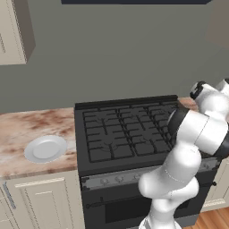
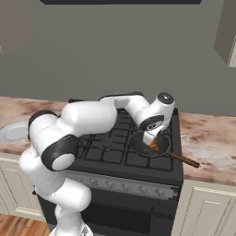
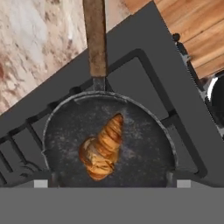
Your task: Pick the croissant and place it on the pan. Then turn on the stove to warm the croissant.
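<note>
The croissant (image 3: 103,148) lies inside the pan (image 3: 144,144), a little left of its middle in the hand view, with dark pan floor showing all round it. In the right base view the croissant (image 2: 155,146) shows as a small orange patch in the pan (image 2: 140,143), just right of frame centre, and the pan's brown handle (image 2: 184,160) runs off toward the lower right. The pan sits on the front right grate of the stove (image 2: 115,152).

The gripper (image 2: 152,141) hangs just above the pan. Only 2 finger tips (image 3: 41,183) peek up at the bottom corners of the hand view, set wide apart with nothing between them, so the claw looks spread and empty.

By this, step 1 of 2 seems done: the pastry is in the pan. Left to do is turning a knob on the grey knob strip (image 2: 122,185) along the stove front. The white plate (image 1: 44,148) sits bare on the counter (image 1: 27,129) at the left.
</note>
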Tool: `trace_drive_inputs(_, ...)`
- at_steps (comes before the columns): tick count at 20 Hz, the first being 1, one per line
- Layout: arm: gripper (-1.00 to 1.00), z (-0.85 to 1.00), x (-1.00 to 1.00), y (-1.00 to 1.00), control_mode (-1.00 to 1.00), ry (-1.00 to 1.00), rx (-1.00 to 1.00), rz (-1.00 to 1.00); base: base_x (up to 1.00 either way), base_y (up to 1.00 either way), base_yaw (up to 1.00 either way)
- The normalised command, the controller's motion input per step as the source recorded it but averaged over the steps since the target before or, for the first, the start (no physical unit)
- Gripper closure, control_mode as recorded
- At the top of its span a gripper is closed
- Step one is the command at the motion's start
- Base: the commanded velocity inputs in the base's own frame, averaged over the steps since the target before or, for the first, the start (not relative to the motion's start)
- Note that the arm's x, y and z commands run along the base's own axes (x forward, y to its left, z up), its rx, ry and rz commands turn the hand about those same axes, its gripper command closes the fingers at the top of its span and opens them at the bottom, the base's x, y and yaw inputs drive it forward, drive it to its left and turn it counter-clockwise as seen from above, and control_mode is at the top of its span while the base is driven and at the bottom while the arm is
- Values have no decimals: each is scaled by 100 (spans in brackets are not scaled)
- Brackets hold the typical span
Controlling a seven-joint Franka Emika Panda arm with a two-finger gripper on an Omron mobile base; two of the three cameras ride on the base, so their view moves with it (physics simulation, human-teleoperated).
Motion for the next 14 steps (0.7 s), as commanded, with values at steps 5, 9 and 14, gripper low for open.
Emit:
trace_drive_inputs(5, -100, 59, -77, 23, -100, -3, -16, 7, 0, 0, 0)
trace_drive_inputs(9, -100, 24, -88, 21, -100, 0, -20, 10, 0, 0, 0)
trace_drive_inputs(14, -100, 1, -98, 21, -100, -8, -17, 14, 0, 0, 0)
